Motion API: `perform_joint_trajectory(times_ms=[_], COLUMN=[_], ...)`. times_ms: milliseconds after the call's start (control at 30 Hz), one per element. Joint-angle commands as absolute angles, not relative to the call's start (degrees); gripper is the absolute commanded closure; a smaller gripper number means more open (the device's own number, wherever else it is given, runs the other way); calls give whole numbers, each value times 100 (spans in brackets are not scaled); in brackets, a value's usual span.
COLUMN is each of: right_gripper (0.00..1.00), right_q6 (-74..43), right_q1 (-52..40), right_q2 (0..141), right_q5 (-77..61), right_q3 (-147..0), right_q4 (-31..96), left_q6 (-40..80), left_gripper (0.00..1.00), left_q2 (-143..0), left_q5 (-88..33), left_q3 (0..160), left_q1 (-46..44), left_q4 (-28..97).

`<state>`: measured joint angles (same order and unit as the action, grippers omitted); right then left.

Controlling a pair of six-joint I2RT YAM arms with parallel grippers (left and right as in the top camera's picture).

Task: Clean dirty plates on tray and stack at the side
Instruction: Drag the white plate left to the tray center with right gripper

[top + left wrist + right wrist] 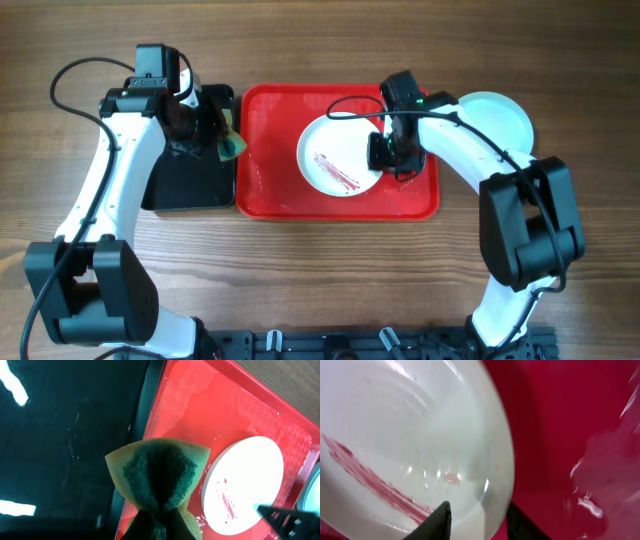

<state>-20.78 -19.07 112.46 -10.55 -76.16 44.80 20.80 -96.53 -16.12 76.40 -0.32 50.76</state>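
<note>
Overhead view, item one: tray (270, 195), red, set toward the table's far edge, roughly midway between the left and right edges.

Item two: white plate (335, 160), lying in the tray's middle. Red sauce streaks (337, 172) cross its middle, unwiped.

Item three: right gripper (392, 152), at the plate's right rim. In the right wrist view its fingers (442, 520) straddle that rim, one over the bowl and one outside. You cannot tell whether they pinch it or only bracket it.

Item four: left gripper (222, 140), clenched on a green-faced sponge (233, 145). It hangs over the seam between the black tray (185, 185) and the red one, well apart from the plate.

Handling note: make sure the rim is firmly pinned before you bring the sponge across. Lead with the green face and sweep along the streaks. Press lightly, since the tray looks wet and the plate may skid.

Not legible:
- A mint plate (495, 115) sits beyond the tray's right side, toward the far right corner, partly covered by the right arm. Whether one or two lie there cannot be told.
- The left gripper's fingertips are hidden under the sponge in the left wrist view.
- The right wrist view cuts off part of the plate.
</note>
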Motion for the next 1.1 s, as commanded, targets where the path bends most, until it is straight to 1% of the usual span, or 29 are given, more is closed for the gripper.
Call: perform_joint_trajectory(times_ms=[0, 33, 100, 167, 333, 400, 533, 633, 700, 1000, 1067], right_gripper=[54, 53, 48, 46, 45, 47, 53, 55, 59, 60, 62], right_q6=[-615, -344, 174, 456, 666, 749, 913, 921, 930, 1052, 1050], right_q1=[-1874, -1874, -1872, -1870, -1870, -1868, -1868, -1868, -1868, -1868, -1868], right_q2=[11048, 11054, 11080, 11126, 11354, 11419, 11502, 11531, 11531, 11845, 11926], right_q5=[-51, 56, 64, 62, 1, -5, -342, -405, -410, -436, -434], right_q3=[-7848, -7835, -7830, -7830, -7830, -7830, -7830, -7830, -7830, -7828, -7828], right_q4=[3892, 3653, 3247, 2880, 2418, 2421, 2462, 2445, 2449, 2567, 2593], left_q6=[1990, 1990, 1990, 1990, 1990, 1990, 1990, 1990, 1990, 1990, 1990], left_gripper=[96, 96, 96, 96, 96, 96, 96, 96, 96, 96, 96], left_q2=[-9638, -9638, -9638, -9638, -9638, -9638, -9638, -9638, -9638, -9638, -9638], left_q5=[-1575, -1575, -1577, -1577, -1577, -1577, -1575, -1577, -1577, -1577, -1577], left_q3=[7684, 7684, 7684, 7684, 7684, 7684, 7684, 7684, 7684, 7684, 7684], left_q1=[-51, -51, -54, -54, -51, -51, -54, -51, -51, -54, -51], left_q4=[5048, 5046, 5046, 5046, 5048, 5048, 5039, 5041, 5043, 5043, 5043])
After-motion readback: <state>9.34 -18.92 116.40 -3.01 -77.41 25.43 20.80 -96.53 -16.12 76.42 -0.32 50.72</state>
